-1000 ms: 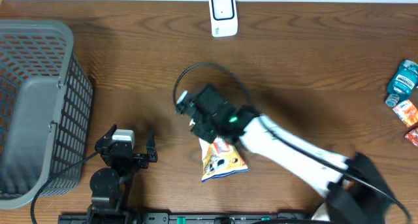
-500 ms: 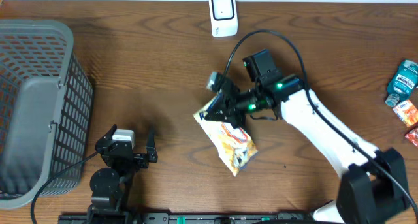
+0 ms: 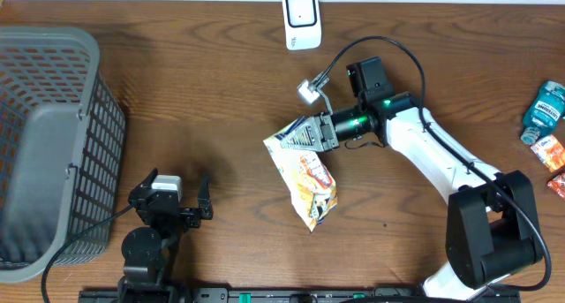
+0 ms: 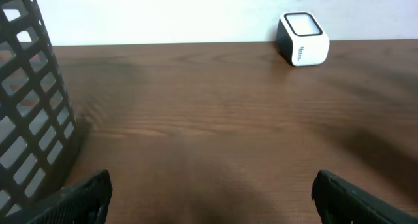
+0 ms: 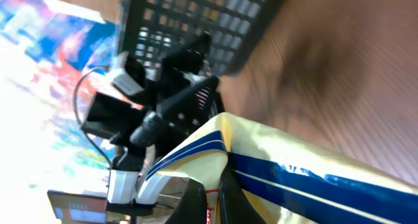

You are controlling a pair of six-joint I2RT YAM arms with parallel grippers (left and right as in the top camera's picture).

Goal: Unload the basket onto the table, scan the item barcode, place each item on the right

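**Snack Pouch Gripped at Its Seam, Scanner Not Yet Reached**

The right gripper (image 3: 311, 135) is clamped shut on the top seam of the snack pouch (image 3: 309, 184), just right of the table's (image 3: 194, 91) centre. The pouch trails from the jaws toward six o'clock. Whether its lower end rests on the wood cannot be told. The left gripper (image 3: 177, 186), at seven o'clock, is spread wide and holds nothing. The scanner (image 3: 301, 20) stands at twelve o'clock, well apart from the pouch.

The grip is judged precarious, since only a thin, slick edge is pinched and a quick swing could let the film slide out. Because the pouch is limp, it could fold or twist in transit, so the barcode might be turned away from the scanner window. The barcode itself cannot be made out. Creases and glare on the film could also spoil a read.

The pouch is made of glossy, crinkled film, pale yellow with blue stripes, and is soft and pillow-shaped. The scanner is a smooth white plastic block with rounded corners. The table is dark, matt, grained wood. A grey plastic lattice basket (image 3: 88, 117) is set at nine o'clock.
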